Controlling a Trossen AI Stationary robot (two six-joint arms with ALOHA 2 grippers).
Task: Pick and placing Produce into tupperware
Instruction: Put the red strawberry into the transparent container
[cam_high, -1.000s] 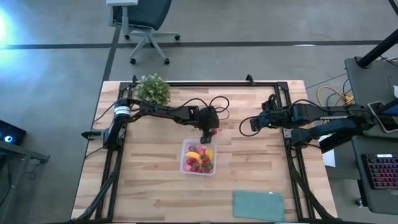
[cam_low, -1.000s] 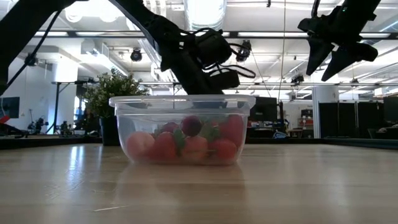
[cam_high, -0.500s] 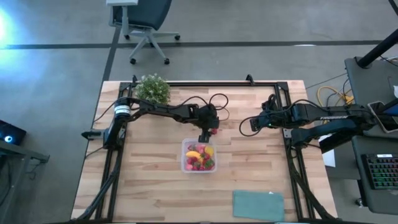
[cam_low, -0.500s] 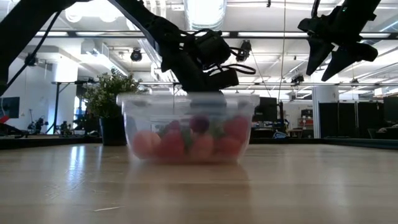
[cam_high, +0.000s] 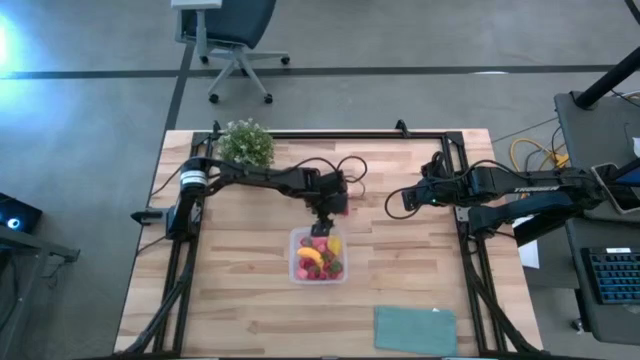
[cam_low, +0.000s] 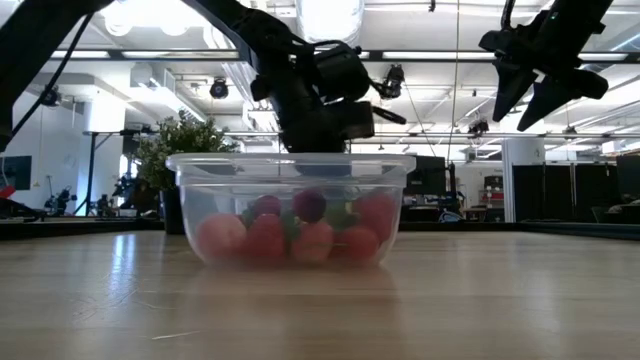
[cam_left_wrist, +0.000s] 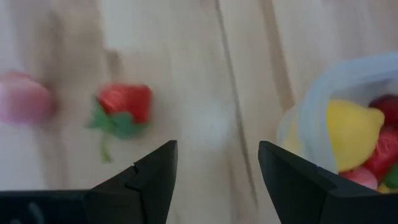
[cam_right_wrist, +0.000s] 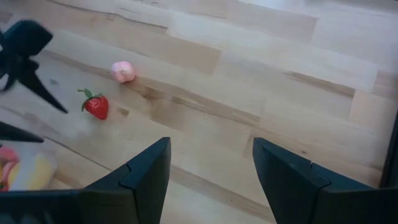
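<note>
The clear tupperware (cam_high: 318, 256) stands mid-table holding a yellow banana, a lemon (cam_left_wrist: 351, 130) and red berries. A red strawberry (cam_left_wrist: 124, 102) and a pink berry (cam_left_wrist: 22, 106) lie on the wood just beyond its far right corner (cam_high: 345, 208). My left gripper (cam_high: 322, 220) hangs open over the table at the tupperware's far rim, pointing steeply down, with bare wood between its fingers (cam_left_wrist: 217, 155). My right gripper (cam_high: 405, 202) hangs open and high at the table's right side (cam_low: 535, 95), with nothing between its fingers (cam_right_wrist: 211, 155). My left gripper stands with one finger (cam_left_wrist: 298, 180) right beside the tupperware's far rim (cam_left_wrist: 292, 134). I cannot tell whether that finger touches the rim. Nothing is between the two fingers.
A green potted plant (cam_high: 246, 143) stands at the far left corner. A flat teal rectangle (cam_high: 415, 330) lies at the near right edge. Bare wood lies left of the tupperware and in front of it.
My left gripper has moved a little toward the table's near edge and tipped to a less steep slant, staying open. The tupperware has jolted and slid slightly toward the near edge. The right arm has kept still.
</note>
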